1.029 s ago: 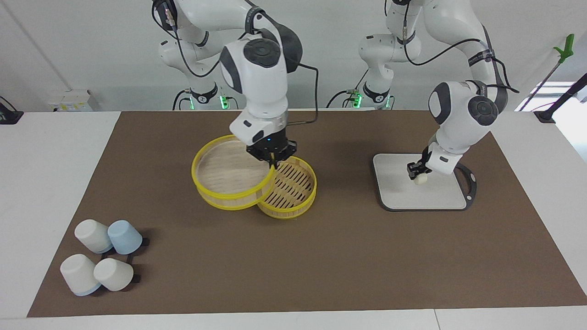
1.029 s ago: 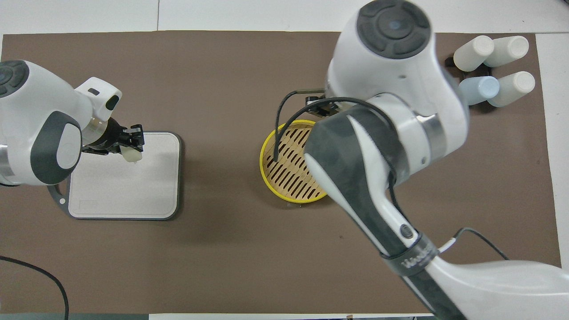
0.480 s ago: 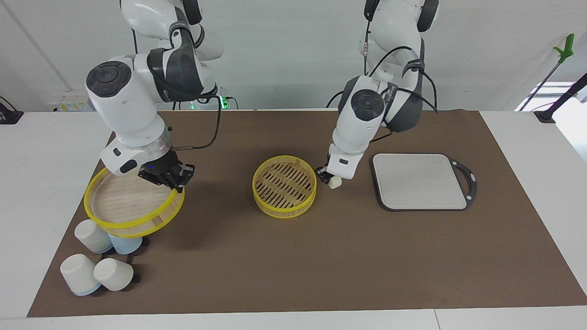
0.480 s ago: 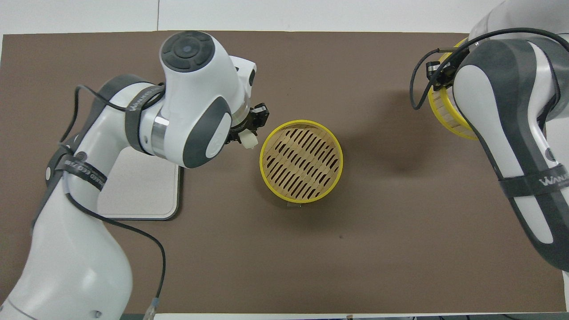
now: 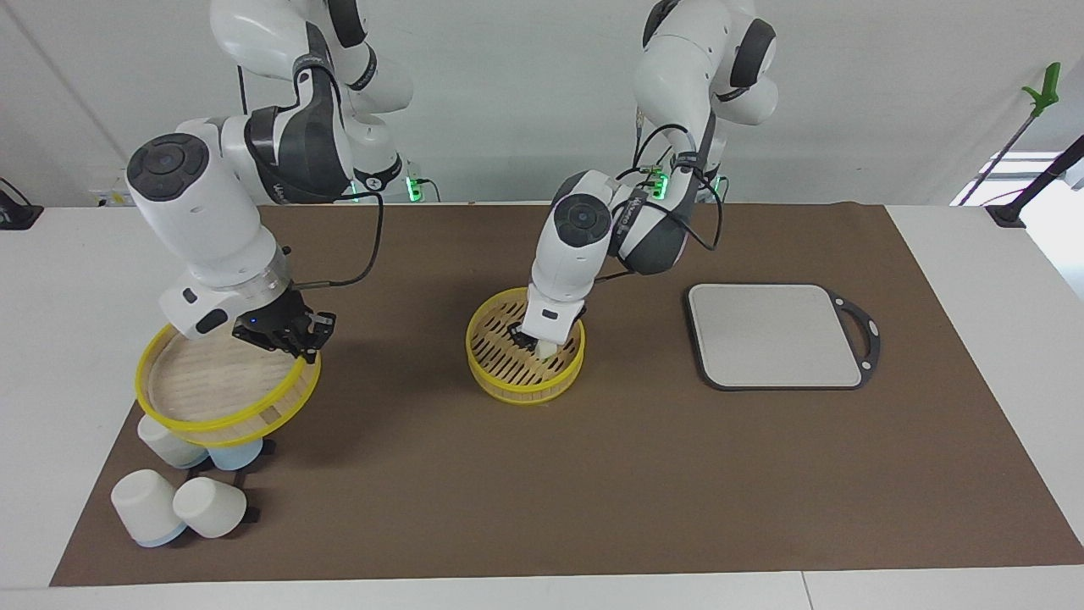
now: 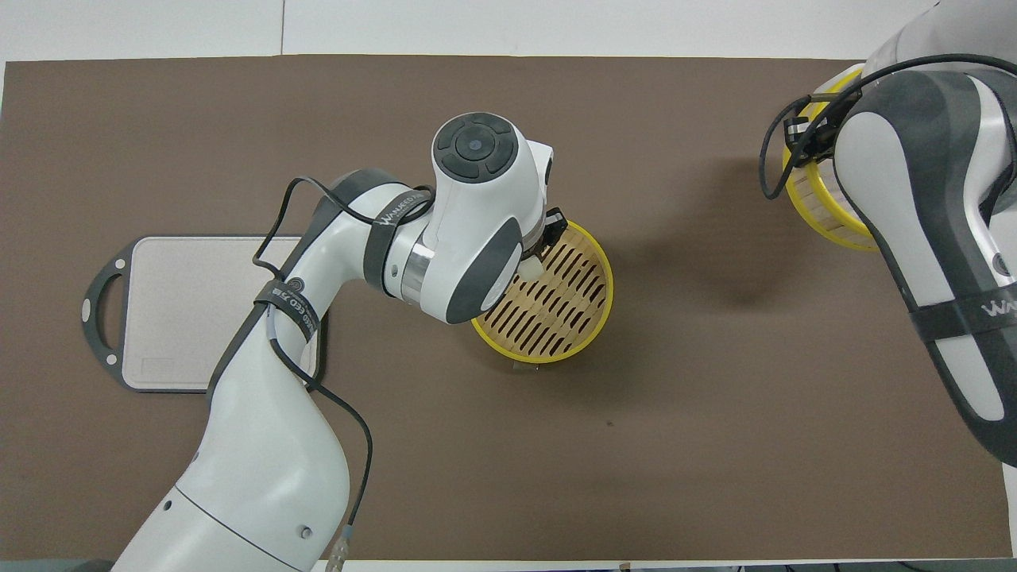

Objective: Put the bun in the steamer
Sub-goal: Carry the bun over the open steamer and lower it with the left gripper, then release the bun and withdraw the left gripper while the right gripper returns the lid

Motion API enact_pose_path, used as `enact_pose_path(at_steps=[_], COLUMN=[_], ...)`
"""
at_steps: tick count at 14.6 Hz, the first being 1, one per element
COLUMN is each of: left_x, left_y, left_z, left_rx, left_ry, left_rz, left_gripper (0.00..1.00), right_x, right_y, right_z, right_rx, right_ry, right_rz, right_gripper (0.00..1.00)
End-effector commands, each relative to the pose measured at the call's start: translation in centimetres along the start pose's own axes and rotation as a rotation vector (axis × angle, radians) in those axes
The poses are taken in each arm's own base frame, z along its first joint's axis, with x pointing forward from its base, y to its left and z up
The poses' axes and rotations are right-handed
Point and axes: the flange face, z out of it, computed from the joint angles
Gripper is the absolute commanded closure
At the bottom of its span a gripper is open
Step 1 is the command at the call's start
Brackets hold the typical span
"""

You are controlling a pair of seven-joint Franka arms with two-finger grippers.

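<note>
My left gripper (image 5: 542,346) is just above the steamer (image 5: 525,346), at the part of the basket toward my left arm's end of the table, and its fingertips are pinched on the bun (image 5: 547,349). The bun is a small cream-white lump, above the slatted floor; it is not yet touching the slats. From the overhead view my own wrist covers most of that spot, and only a pale edge of the bun (image 6: 531,268) shows just inside the steamer's yellow rim (image 6: 601,262).

My right gripper (image 5: 284,333) is up over the right arm's end of the brown mat (image 5: 593,474), pressed together on the yellow rim of the lid (image 5: 222,391), which hangs tilted above the cups (image 5: 182,504). Two of the cups are partly hidden under the lid.

The grey tray (image 5: 775,335) lies flat on the mat toward my left arm's end, well apart from the steamer, with its handle loop pointing outward
</note>
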Motion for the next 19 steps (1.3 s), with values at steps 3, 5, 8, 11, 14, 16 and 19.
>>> enact_pose_path(at_steps=[3,5,8,11,14,16,19], left_x=[-1.8,-2.3,-3.2,-3.1,-2.4,-0.5,4.4], left_y=[-1.2,-1.4,-1.3,-1.5,-1.8,-3.0,-7.7], left_z=[3.6,4.1,4.2,3.3,2.2,-1.1,-8.4], left_rx=[0.011,0.023,0.034,0.071,0.098,0.074,0.048], left_ry=[0.003,-0.002,-0.009,-0.028,-0.040,-0.002,0.058], left_rz=[-0.033,-0.032,-0.025,-0.035,-0.046,-0.075,-0.154], left_gripper=[0.58,0.57,0.47,0.00,0.00,0.00,0.00], right_x=[-1.0,-1.1,-1.1,-1.3,-1.1,-1.1,-1.3], right_y=[0.4,0.5,0.6,0.5,0.2,0.3,-1.5], right_z=[-0.7,-0.5,-0.5,-0.2,-0.5,-0.6,-0.5], right_rx=[0.001,0.001,0.001,0.000,0.004,0.017,0.020], right_ry=[0.014,0.008,0.005,0.002,0.014,0.014,0.008], right_rz=[-0.021,-0.020,-0.018,-0.018,-0.022,-0.019,-0.011], right_gripper=[1.00,1.00,1.00,1.00,1.00,1.00,1.00])
